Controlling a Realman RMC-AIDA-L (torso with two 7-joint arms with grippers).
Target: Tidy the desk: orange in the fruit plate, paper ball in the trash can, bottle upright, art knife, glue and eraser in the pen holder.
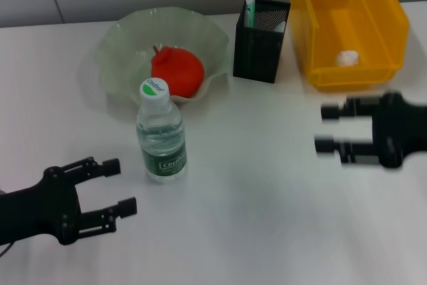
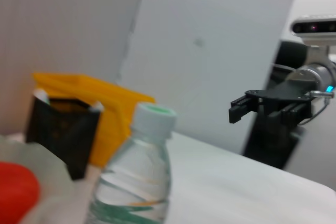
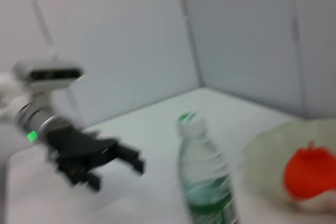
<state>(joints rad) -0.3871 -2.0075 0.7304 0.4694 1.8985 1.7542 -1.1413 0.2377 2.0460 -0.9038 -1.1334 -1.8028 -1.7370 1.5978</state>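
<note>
A: So, starting from the left in the head view, the left gripper (image 1: 123, 185) is hovering low over the white worktop (image 1: 253, 191), its fingers (image 1: 110, 165) standing apart and holding nothing.

B: And the bottle (image 1: 161, 133)?

A: It is standing upright just beside that gripper, white-and-green cap on top. Behind it the fruit plate (image 1: 120, 48) is holding the orange (image 1: 177, 71). Further right the black mesh pen holder (image 1: 260, 41) is sitting with a green-and-white stick poking out of it, though I cannot tell which item that is. Then the yellow trash can (image 1: 387, 25) is standing beside it, with the paper ball (image 1: 347, 58) lying on its floor.

B: And the right gripper (image 1: 325, 128)?

A: It is hanging over the worktop in front of the trash can, fingers (image 1: 331, 111) spread and empty, well apart from the bottle.

B: Are the wrist views adding anything?

A: The left wrist view is looking past the bottle (image 2: 134, 177) at the pen holder (image 2: 63, 127) and trash can (image 2: 113, 114), and it is catching the right gripper (image 2: 236, 109) side-on, farther off. The right wrist view is showing the opposite: the bottle (image 3: 205, 182), the orange (image 3: 310, 174) in the plate (image 3: 262, 156), and the left gripper (image 3: 118, 169) with its fingers open. Neither wrist view is showing the paper ball; only the head view is looking down into the can.
</note>
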